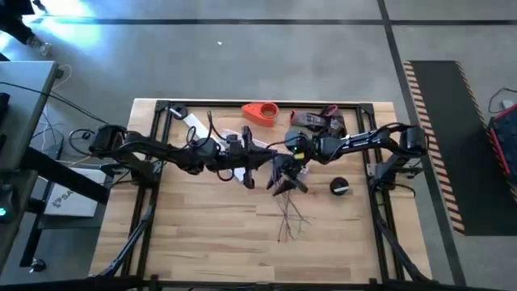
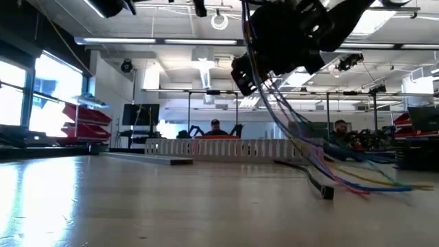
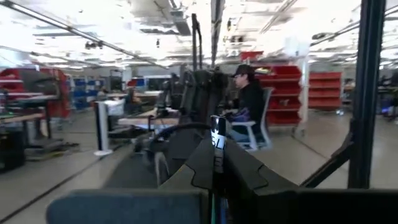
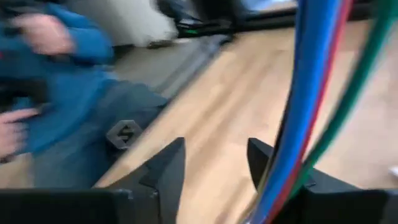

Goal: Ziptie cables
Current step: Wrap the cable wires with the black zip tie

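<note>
The cables (image 1: 289, 212) were lifted at one end and hung from the two arms near the middle of the worktop (image 1: 202, 242), their loose ends trailing down onto the wood toward the near edge. In the low view the bundle (image 2: 295, 130) dropped in a slack curve from the dark mass of the arms overhead, and its coloured tips lay splayed on the surface, near the white slotted channel (image 2: 226, 148) standing across the back.

The right pincer (image 4: 214, 165) stood with its fingers parted, and the blue, red and green wires (image 4: 314, 106) ran past just beside one finger rather than between the two, so it did not look clamped on them. The left pincer (image 1: 249, 166) met the right arm above the bundle; whether it was open or closed could not be told, though a thin strip with a pale tip (image 3: 216, 149) stood up close before its camera.

No closed tie showed around the wires anywhere, and the strands fanned apart at their ends. By that, the job seemed early: the cables were gathered and raised, while looping, threading and cinching appeared to remain.
</note>
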